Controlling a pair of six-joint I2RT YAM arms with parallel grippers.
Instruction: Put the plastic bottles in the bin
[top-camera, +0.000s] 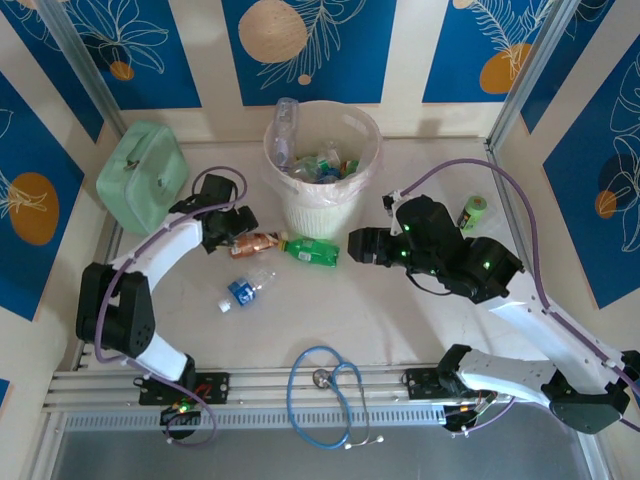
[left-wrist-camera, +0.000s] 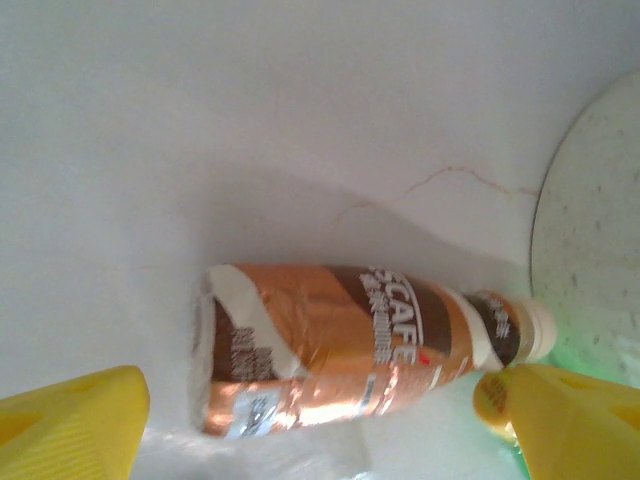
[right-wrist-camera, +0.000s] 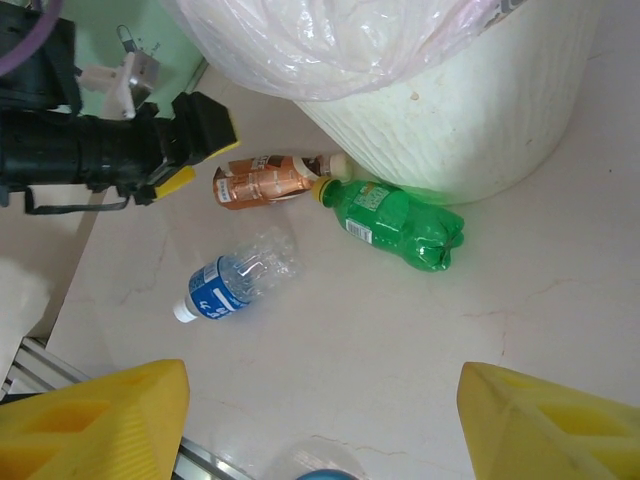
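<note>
Left fingers (left-wrist-camera: 75, 425) wide, flanking brown bottle (left-wrist-camera: 340, 345), right fingers (right-wrist-camera: 100, 420) apart, empty

Green bottle (right-wrist-camera: 395, 222) beside white bin (right-wrist-camera: 470, 120)

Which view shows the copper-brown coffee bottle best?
Left wrist: the coffee bottle lies whole and close, label lettering visible. Top external shows it small by the left gripper; right wrist shows it small near the bin.

A mint-green rounded case (top-camera: 143, 177) sits at the far left of the pale table (top-camera: 400, 320); a small green cylinder (top-camera: 472, 212) lies far right; a blue stethoscope (top-camera: 322, 378) is coiled at the near edge; blue leaf-patterned wall panels (top-camera: 300, 50) stand behind.
</note>
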